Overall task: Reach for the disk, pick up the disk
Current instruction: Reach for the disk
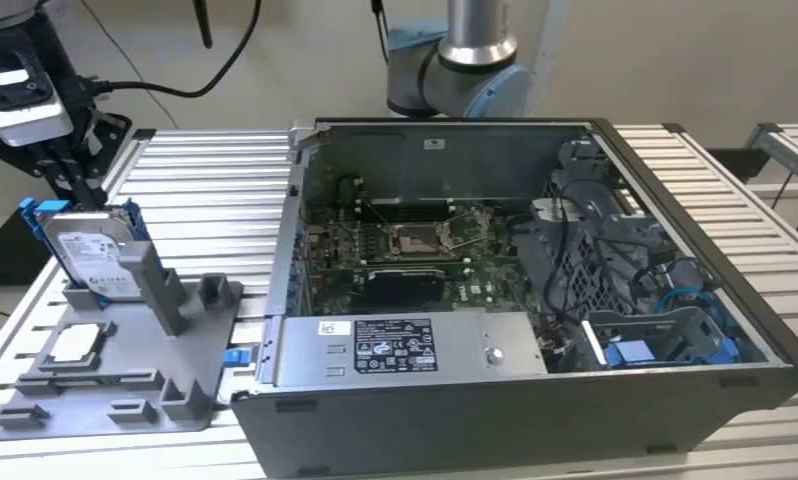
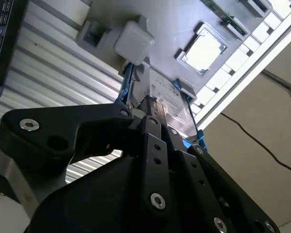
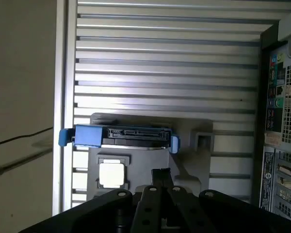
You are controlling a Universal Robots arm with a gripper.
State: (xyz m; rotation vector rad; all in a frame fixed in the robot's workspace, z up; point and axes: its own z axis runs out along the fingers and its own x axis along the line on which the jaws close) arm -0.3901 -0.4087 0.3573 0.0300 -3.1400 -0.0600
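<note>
I have the hand point(image 1: 90, 195) down over the far end of the grey holder point(image 1: 146, 370), which lies flat on the ribbed metal worktop point(image 1: 212, 180). The disk point(image 1: 95, 255) stands upright on its edge in a slot at that far end of the holder, its white label facing the holder's near end and its blue rails point(image 1: 28, 215) running up both sides. In the exterior view the hand's tip sits right at the disk's upper edge. From these angles I cannot tell whether it is touching the disk, but the hand is closed. In the first wrist view I look down on the disk's top edge point(image 3: 121, 137) with its connector strip, and the dark linkage of the hand point(image 3: 160, 174) sits over the holder. The second wrist view shows the hand point(image 2: 150, 104) close against the disk's label face point(image 2: 172, 104). A small square silver chip point(image 1: 79, 343) lies flat in a recess nearer the middle of the holder, apart from the disk. The open computer case point(image 1: 506, 420) sits just beside the holder on the exterior view's right, its lid off and the board showing
</note>
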